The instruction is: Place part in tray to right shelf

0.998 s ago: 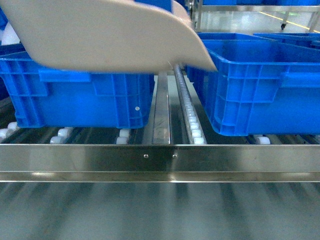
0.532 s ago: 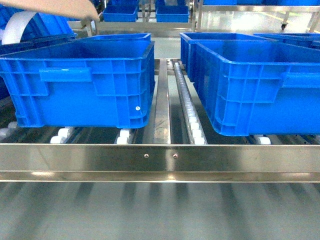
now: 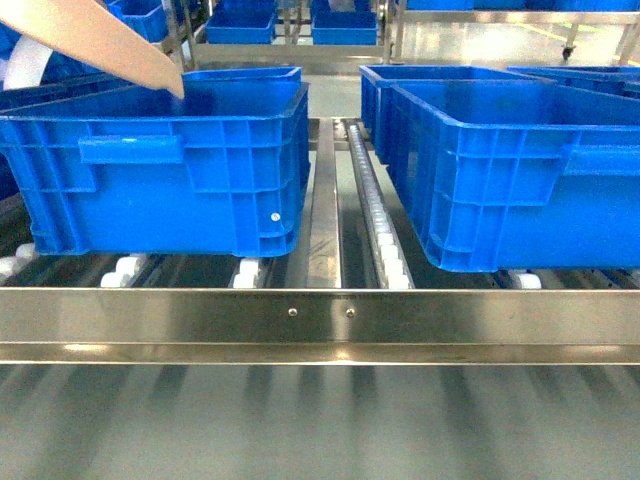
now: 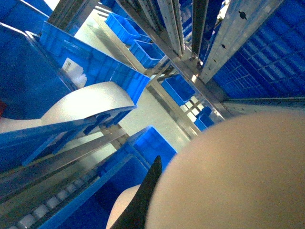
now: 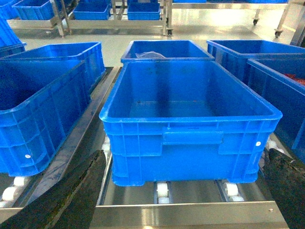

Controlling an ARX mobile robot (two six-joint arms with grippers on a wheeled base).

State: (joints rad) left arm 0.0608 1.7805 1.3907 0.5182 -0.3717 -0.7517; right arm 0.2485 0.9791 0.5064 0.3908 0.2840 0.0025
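The beige part [image 3: 95, 45] hangs tilted at the upper left of the head view, its corner over the left blue crate [image 3: 160, 165]. Seen from the left wrist, the part [image 4: 233, 176] fills the lower right, pressed against one black finger [image 4: 143, 202] of my left gripper [image 4: 162, 169], which is shut on it. My right gripper [image 5: 181, 191] stands open, fingers wide apart, facing a blue crate [image 5: 190, 124] on the right shelf [image 5: 190, 214].
The shelf's steel front rail [image 3: 320, 315] runs across the head view, with white rollers [image 3: 385, 240] between the left crate and a right blue crate [image 3: 510, 170]. More blue crates [image 5: 43, 105] flank the one ahead. Further racks [image 4: 190, 43] rise behind.
A second ago the part covered the top of the head view. It swung up and left almost out of sight, and its corner has now dipped back in at the upper left.
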